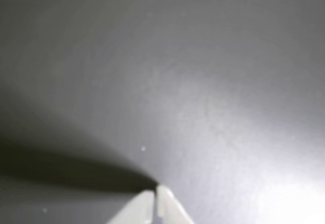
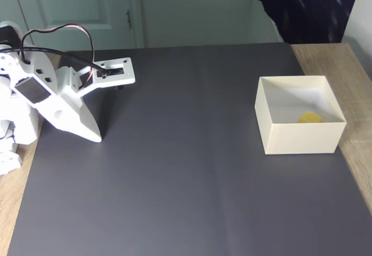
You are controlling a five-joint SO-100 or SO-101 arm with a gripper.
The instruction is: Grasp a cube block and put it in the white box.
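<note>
I'm working in a home room, panelled white door [image 2: 87, 9] at eleven o'clock, dark garment [image 2: 311, 6] hanging at one o'clock, wooden bench [image 2: 354, 151] under a grey mat [image 2: 174, 169]

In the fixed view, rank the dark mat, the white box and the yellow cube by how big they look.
1. Dark mat, largest.
2. White box.
3. Cube block, smallest; it lies inside the box, partly hidden by its front wall.
</note>
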